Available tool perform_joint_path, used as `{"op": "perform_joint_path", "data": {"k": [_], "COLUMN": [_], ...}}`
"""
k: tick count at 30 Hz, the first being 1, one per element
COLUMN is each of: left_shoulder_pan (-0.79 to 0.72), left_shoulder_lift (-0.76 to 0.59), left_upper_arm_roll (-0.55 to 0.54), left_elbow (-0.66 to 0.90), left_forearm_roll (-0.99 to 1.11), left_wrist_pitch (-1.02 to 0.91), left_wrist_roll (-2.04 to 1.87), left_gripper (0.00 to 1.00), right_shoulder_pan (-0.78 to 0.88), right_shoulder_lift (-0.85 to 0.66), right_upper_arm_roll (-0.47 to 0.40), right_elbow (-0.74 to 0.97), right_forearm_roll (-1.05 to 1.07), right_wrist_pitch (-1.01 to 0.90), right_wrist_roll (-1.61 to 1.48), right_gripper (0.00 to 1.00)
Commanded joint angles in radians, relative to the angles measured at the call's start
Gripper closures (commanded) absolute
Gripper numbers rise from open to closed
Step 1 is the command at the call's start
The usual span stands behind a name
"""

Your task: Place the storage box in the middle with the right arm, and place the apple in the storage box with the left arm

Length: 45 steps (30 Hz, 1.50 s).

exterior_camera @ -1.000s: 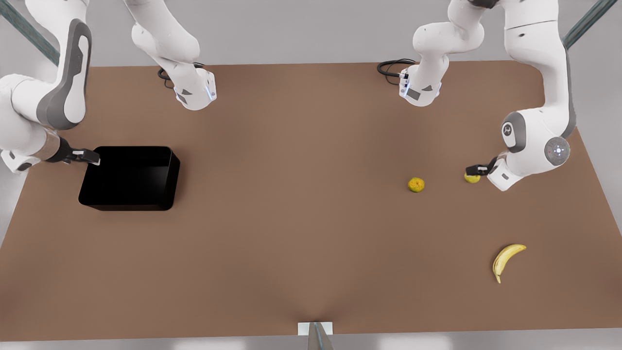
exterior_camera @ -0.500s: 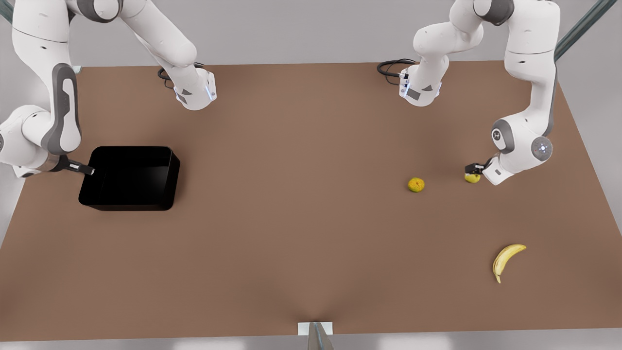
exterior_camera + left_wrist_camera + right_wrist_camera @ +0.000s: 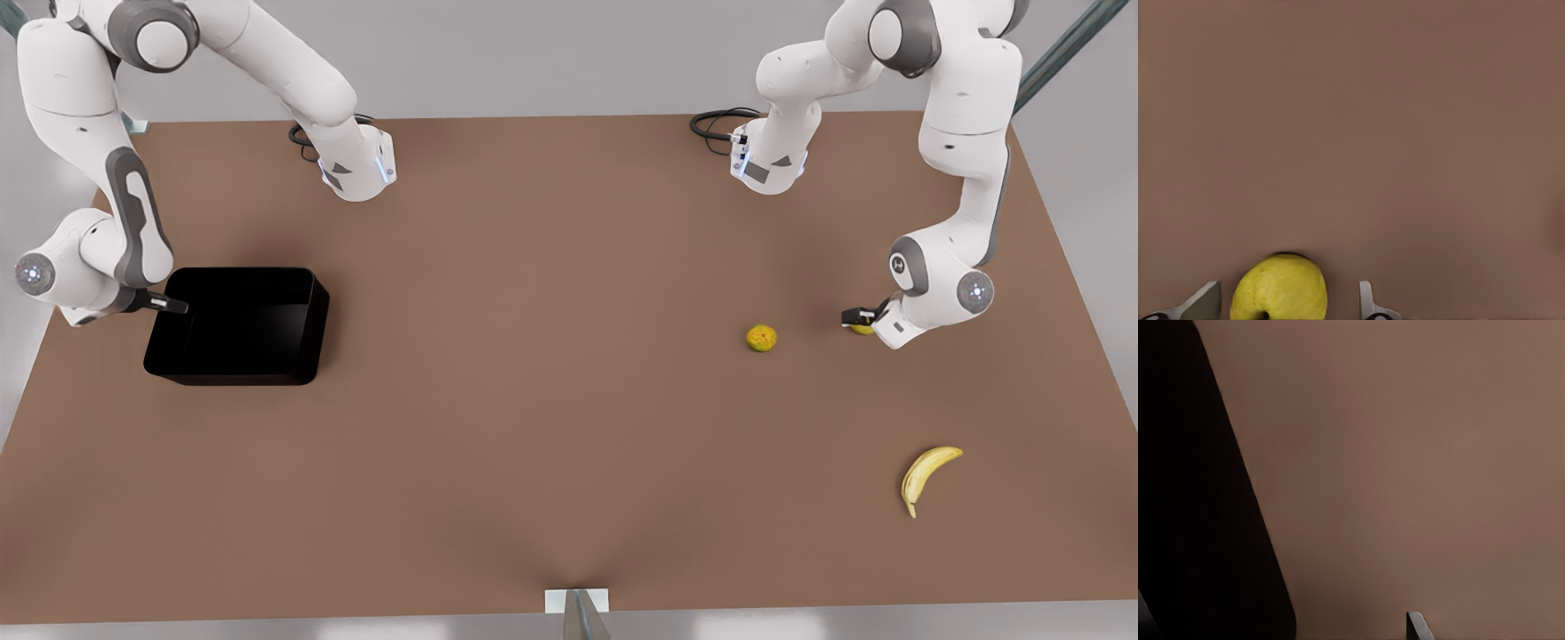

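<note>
Since 1 s ago we have lowered both tools: the left tool (image 3: 1288, 308), fingers spread, straddles the apple (image 3: 1279, 288); the right tool (image 3: 169, 306), spread, straddles the storage box (image 3: 236, 325) wall at the counter's (image 3: 533, 400) front-view left.

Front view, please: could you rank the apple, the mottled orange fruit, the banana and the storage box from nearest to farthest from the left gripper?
From the left gripper:
1. Apple, at its fingers.
2. Mottled orange fruit, toward the view's left.
3. Banana, toward the near edge.
4. Storage box, far left.

Left end effector (image 3: 1290, 303) and right end effector (image 3: 174, 307) both low, fingers spread
</note>
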Motion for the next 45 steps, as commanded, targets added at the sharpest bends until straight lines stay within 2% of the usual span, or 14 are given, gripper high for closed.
{"op": "perform_joint_path", "data": {"k": [1, 3, 4, 5, 6, 21, 29, 30, 31, 34, 35, 38, 40, 45], "left_shoulder_pan": [0.000, 0.003, 0.006, 0.005, 0.003, 0.009, 0.009, 0.009, 0.009, 0.008, 0.008, 0.008, 0.008, 0.006], "left_shoulder_lift": [0.000, 0.017, 0.017, 0.014, 0.013, 0.031, 0.032, 0.031, 0.031, 0.031, 0.031, 0.031, 0.031, 0.031], "left_upper_arm_roll": [0.000, 0.000, 0.000, 0.000, 0.000, 0.000, 0.012, 0.014, 0.012, 0.012, 0.012, 0.014, 0.014, 0.014], "left_elbow": [0.000, 0.014, 0.014, 0.012, 0.011, 0.014, 0.014, 0.011, 0.009, 0.009, 0.011, 0.011, 0.011, 0.011], "left_forearm_roll": [-0.001, -0.001, -0.001, 0.000, 0.000, -0.009, -0.019, -0.019, -0.019, -0.019, -0.019, -0.019, -0.019, -0.019], "left_wrist_pitch": [0.000, 0.000, 0.000, 0.000, -0.002, 0.002, 0.018, 0.017, 0.017, 0.017, 0.017, 0.017, 0.015, 0.015], "left_wrist_roll": [0.000, 0.000, 0.002, 0.000, 0.000, -0.015, -0.015, -0.015, -0.015, -0.015, -0.015, -0.014, -0.014, -0.015], "left_gripper": [0.00, 0.00, 0.00, 0.00, 0.00, 0.01, 0.01, 0.01, 0.01, 0.07, 0.12, 0.16, 0.21, 0.24], "right_shoulder_pan": [0.000, -0.003, -0.003, 0.000, -0.003, -0.005, -0.041, -0.043, -0.040, -0.043, -0.043, -0.052, -0.080, -0.132], "right_shoulder_lift": [0.002, 0.012, 0.016, 0.017, 0.019, -0.014, -0.032, -0.026, -0.040, -0.101, -0.107, -0.089, -0.063, -0.006], "right_upper_arm_roll": [0.000, 0.000, 0.000, 0.000, 0.000, 0.046, 0.132, 0.132, 0.136, 0.207, 0.215, 0.219, 0.219, 0.218], "right_elbow": [0.000, 0.000, 0.002, 0.002, 0.002, 0.018, 0.040, 0.066, 0.110, 0.175, 0.175, 0.166, 0.157, 0.104], "right_forearm_roll": [-0.004, -0.011, -0.011, -0.011, -0.011, -0.011, -0.011, -0.011, -0.011, -0.011, -0.011, -0.011, -0.012, -0.026], "right_wrist_pitch": [0.005, 0.015, 0.021, 0.021, 0.019, -0.025, -0.090, -0.125, -0.191, -0.303, -0.306, -0.303, -0.254, -0.111], "right_wrist_roll": [0.000, 0.000, 0.000, -0.002, -0.002, -0.019, -0.055, -0.092, -0.099, -0.180, -0.247, -0.453, -0.565, -0.847], "right_gripper": [0.00, 0.00, 0.28, 0.79, 0.79, 0.79, 0.79, 0.09, 0.00, 0.00, 0.00, 0.00, 0.00, 0.00]}}
